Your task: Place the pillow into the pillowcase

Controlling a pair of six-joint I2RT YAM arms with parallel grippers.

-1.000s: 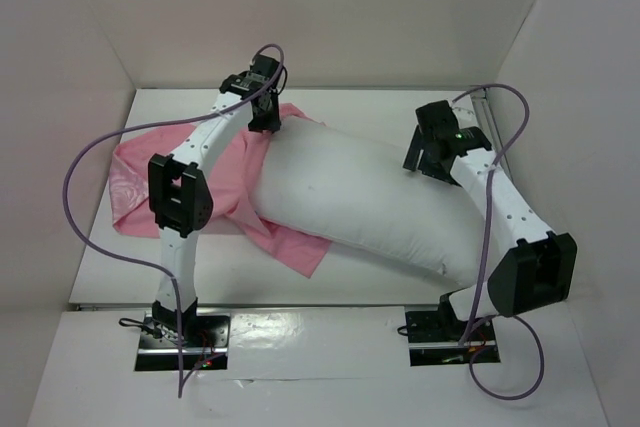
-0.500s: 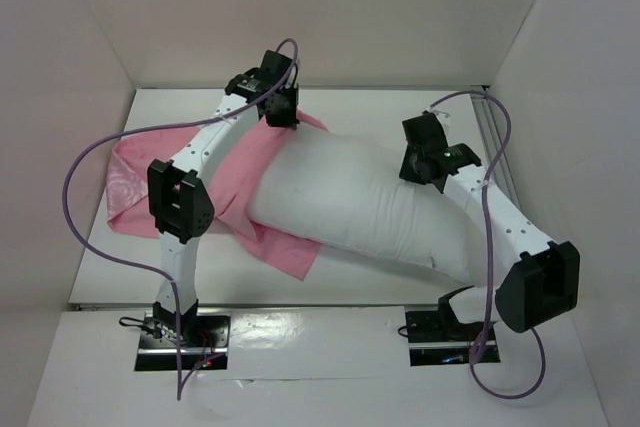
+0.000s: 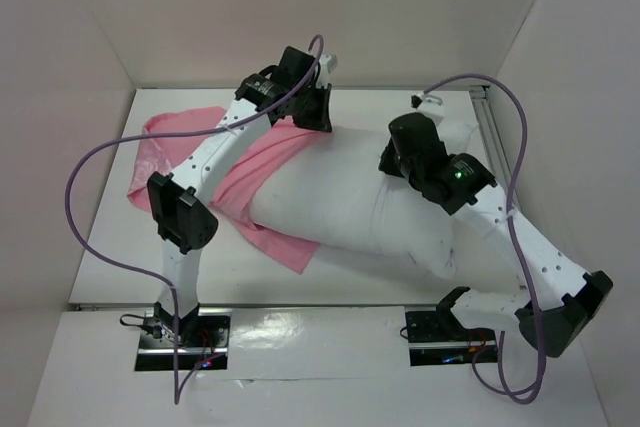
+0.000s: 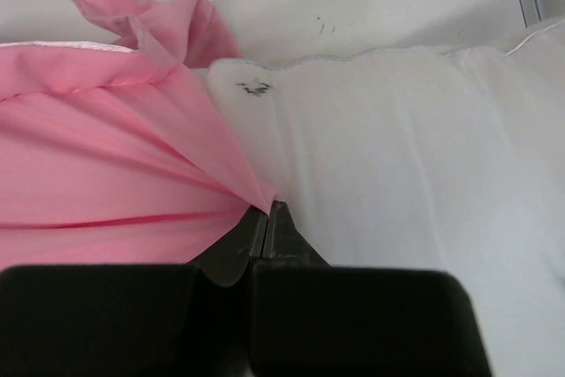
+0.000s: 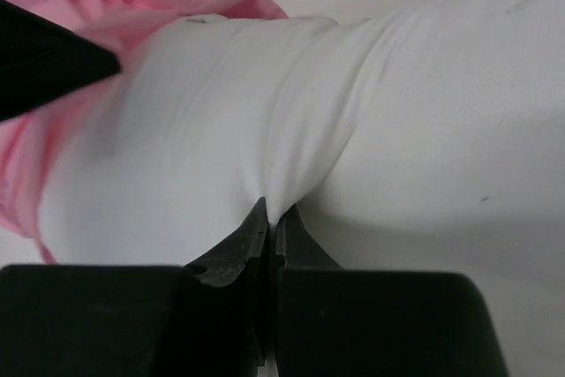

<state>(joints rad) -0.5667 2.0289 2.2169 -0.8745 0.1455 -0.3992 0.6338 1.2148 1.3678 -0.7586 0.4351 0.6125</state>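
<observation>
The plump white pillow (image 3: 345,205) lies across the middle of the table, its left end inside the shiny pink pillowcase (image 3: 252,162). My left gripper (image 3: 318,113) is at the far edge of the pillowcase mouth, shut on a pinch of pink cloth (image 4: 221,165) next to the pillow's seam (image 4: 291,63). My right gripper (image 3: 392,160) sits on top of the pillow toward its right half, shut on a fold of white fabric (image 5: 291,143) that puckers into its jaws. The pillow's right end (image 3: 445,257) sticks out bare.
White walls close in the table at the back and both sides. A metal rail (image 3: 492,127) runs along the right edge. Purple cables (image 3: 90,177) loop off both arms. The pillowcase's closed end (image 3: 160,132) trails to the far left.
Both grippers have shut, the left on the pillowcase edge, the right on pillow fabric. Both arms rose, the right moving left and slightly toward the back, the left moving right, dragging the pillowcase mouth farther along the pillow.
</observation>
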